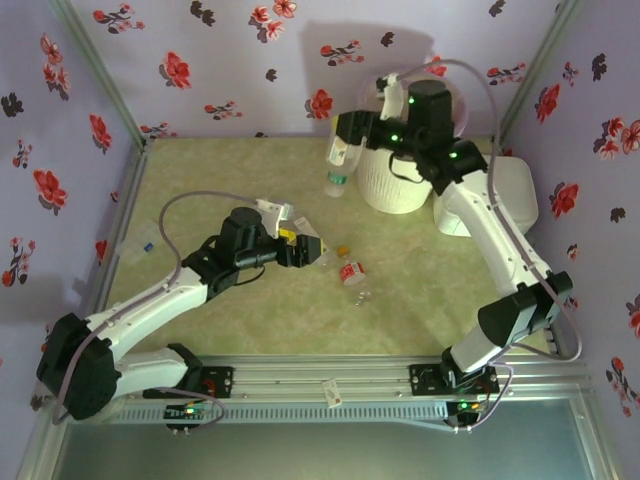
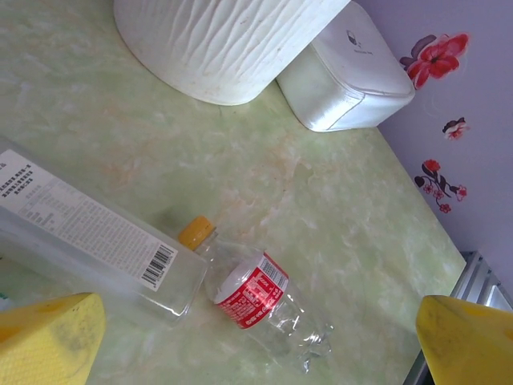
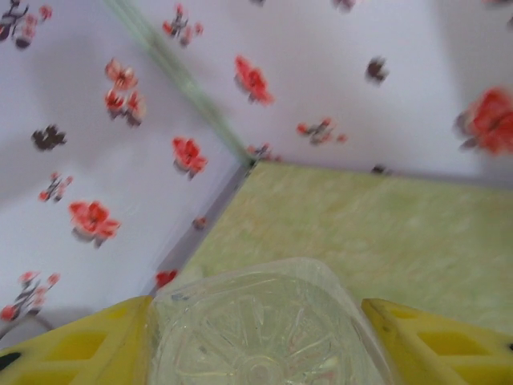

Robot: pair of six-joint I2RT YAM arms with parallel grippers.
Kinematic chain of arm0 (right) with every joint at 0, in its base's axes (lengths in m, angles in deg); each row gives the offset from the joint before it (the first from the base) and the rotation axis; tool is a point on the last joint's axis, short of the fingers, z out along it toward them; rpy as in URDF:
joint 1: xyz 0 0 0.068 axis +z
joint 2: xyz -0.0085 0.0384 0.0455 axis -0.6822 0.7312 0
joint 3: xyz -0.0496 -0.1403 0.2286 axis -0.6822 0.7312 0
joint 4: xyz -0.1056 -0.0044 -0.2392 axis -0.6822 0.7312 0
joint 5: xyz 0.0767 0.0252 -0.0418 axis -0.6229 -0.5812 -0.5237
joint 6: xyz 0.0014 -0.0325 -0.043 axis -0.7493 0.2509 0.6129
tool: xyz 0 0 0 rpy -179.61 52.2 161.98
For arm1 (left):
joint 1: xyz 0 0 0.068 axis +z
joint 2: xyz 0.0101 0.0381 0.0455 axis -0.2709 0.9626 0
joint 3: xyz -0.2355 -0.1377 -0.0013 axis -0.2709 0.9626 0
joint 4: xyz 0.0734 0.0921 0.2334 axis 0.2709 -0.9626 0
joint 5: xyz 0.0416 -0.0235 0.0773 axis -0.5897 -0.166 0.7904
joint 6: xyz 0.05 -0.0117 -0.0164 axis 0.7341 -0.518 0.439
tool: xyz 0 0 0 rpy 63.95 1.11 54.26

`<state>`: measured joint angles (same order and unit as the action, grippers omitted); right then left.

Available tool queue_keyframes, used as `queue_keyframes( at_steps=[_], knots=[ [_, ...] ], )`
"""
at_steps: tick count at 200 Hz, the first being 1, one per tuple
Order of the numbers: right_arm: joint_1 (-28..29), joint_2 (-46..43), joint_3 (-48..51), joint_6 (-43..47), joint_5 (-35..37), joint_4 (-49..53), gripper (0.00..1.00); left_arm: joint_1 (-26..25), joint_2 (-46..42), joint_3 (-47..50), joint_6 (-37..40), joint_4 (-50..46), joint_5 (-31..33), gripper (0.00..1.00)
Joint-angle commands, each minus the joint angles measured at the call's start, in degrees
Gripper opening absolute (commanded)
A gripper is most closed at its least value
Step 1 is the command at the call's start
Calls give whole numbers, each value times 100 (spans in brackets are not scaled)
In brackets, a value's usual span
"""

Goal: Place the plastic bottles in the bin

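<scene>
Right claw [image 3: 256, 317] pinching a clear bottle [image 3: 256, 349] by the white bin [image 1: 400, 180], left claw [image 2: 256, 321] spread wide over a red-label bottle [image 2: 252, 293] lying on the green tabletop [image 2: 345, 216], near the bin

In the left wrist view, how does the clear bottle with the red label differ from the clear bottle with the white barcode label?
The clear plastic bottle with the red label is crumpled and rounded; the clear plastic bottle with the white barcode label is flat-sided and keeps its shape. The red-label bottle shows an orange cap; the white-label bottle's cap end is out of frame. Both lie on their sides on the green table.
</scene>
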<state>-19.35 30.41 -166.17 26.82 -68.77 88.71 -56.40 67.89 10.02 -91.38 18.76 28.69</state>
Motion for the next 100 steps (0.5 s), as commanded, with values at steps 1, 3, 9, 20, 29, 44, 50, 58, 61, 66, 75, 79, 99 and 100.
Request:
queue_keyframes(
  at_steps=[1, 3, 9, 20, 29, 44, 50, 58, 61, 66, 75, 79, 99, 100],
  knots=[
    [-223, -74, -698, 562, 853, 377, 41, 42, -133, 70, -73, 86, 111, 100],
    [-233, -54, -773, 596, 902, 418, 41, 39, -128, 70, -86, 82, 120, 100],
    [-287, 0, -964, 709, 1092, 528, 41, 39, -120, 77, -89, 75, 123, 100],
    [-367, 86, -1257, 920, 1469, 680, 41, 41, -117, 79, -103, 57, 130, 100],
    [-411, 135, -1421, 1102, 1819, 738, 40, 43, -121, 79, -127, 26, 149, 100],
    [-515, 191, -1569, 1271, 2181, 691, 38, 43, -136, 83, -196, -40, 262, 100],
    [-577, 220, -1626, 1308, 2265, 661, 38, 43, -157, 88, -212, -74, 301, 100],
    [-663, 266, -1709, 1327, 2345, 648, 38, 46, -190, 103, -218, -104, 331, 100],
    [-702, 293, -1741, 1328, 2366, 645, 38, 51, -200, 107, -217, -119, 343, 100],
    [-765, 332, -1789, 1333, 2408, 647, 38, 45, -225, 120, -222, -130, 355, 100],
    [-865, 411, -1879, 1337, 2473, 653, 38, 49, -269, 139, -235, -164, 381, 100],
    [-920, 443, -1903, 1341, 2484, 658, 38, 45, -287, 147, -239, -182, 388, 100],
    [-1103, 723, -2201, 1408, 2631, 841, 37, 60, -379, 210, -270, -212, 415, 100],
    [-1115, 736, -2222, 1416, 2642, 853, 37, 61, -389, 215, -268, -208, 417, 100]
  ],
)
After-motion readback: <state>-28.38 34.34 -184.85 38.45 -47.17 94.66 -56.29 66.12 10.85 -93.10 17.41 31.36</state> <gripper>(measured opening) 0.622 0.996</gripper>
